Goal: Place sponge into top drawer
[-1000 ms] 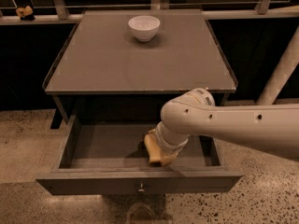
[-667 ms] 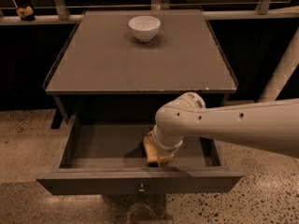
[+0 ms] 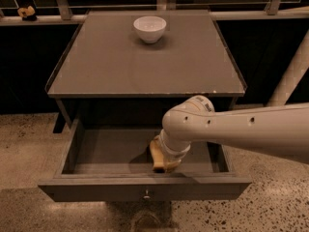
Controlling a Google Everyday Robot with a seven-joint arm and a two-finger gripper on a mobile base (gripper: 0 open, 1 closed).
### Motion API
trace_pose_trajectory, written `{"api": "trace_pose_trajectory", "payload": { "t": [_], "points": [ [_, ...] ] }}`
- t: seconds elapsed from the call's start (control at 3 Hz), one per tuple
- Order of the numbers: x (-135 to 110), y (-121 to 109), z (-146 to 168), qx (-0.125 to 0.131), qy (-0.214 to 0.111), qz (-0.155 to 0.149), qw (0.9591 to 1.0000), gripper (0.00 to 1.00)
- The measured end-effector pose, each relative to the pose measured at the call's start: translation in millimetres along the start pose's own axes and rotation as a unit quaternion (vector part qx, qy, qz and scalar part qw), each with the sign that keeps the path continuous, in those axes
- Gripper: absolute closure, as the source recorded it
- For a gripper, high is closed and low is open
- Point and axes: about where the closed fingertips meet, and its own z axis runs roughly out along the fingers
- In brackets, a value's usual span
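Note:
The top drawer (image 3: 96, 190) is pulled open under the grey table top (image 3: 120, 71); its small round knob (image 3: 146, 194) shows on the front panel. My white arm reaches in from the right. My gripper (image 3: 162, 157) is down inside the drawer, right of its middle, close to the drawer floor near the front. Its end looks pale yellow. I cannot tell the sponge apart from the gripper there; no sponge shows anywhere else.
A white bowl (image 3: 149, 28) stands at the back of the table top. A small yellowish lump on a dark base (image 3: 26, 12) sits on the ledge at the far left. A white post (image 3: 289, 76) leans at the right. Speckled floor surrounds the table.
The arm has shifted slightly to the left. The gripper stays low inside the open drawer at nearly the same spot.

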Motion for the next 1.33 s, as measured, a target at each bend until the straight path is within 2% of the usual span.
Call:
{"api": "trace_pose_trajectory", "payload": {
  "t": [1.0,1.33],
  "points": [
    [0.0,0.0,0.0,0.0,0.0,0.0,1.0,0.12],
    [0.0,0.0,-0.1,0.0,0.0,0.0,1.0,0.0]
  ]
}}
